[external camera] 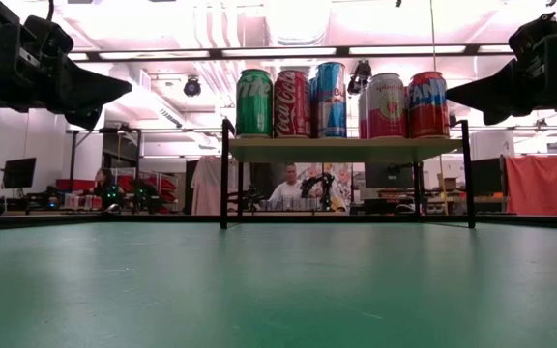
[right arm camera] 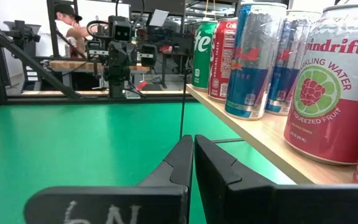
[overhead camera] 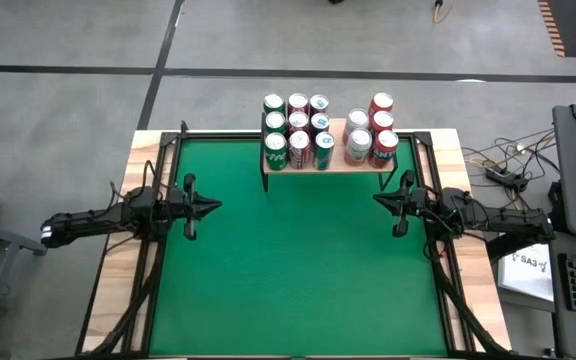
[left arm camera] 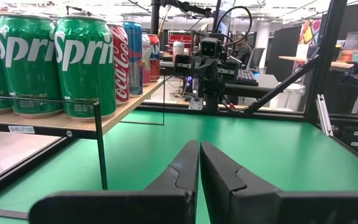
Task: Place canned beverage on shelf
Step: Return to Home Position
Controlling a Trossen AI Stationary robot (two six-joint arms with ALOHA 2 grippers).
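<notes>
Green tabletop (overhead camera: 288, 290) fills the foreground.

Left gripper (overhead camera: 215, 207) hangs over the tabletop's left side and points inward. Its fingers (left arm camera: 182, 163) are pressed together with nothing between them.

Right gripper (overhead camera: 376, 200) hangs opposite on the right side, fingers (right arm camera: 180, 155) likewise pressed together and empty.

The shelf (overhead camera: 336, 160) stands at the tabletop's far edge, about centre, just past both grippers. On its board, the left block has three columns: green cans (overhead camera: 275, 126), red cola cans (overhead camera: 298, 125) and blue cans (overhead camera: 320, 123). After a gap comes the right block of pale pink-labelled cans (overhead camera: 357, 146) and red cans (overhead camera: 383, 123). All are upright.

Beyond, seen under the shelf, a person (external camera: 288, 188) is in the room.
</notes>
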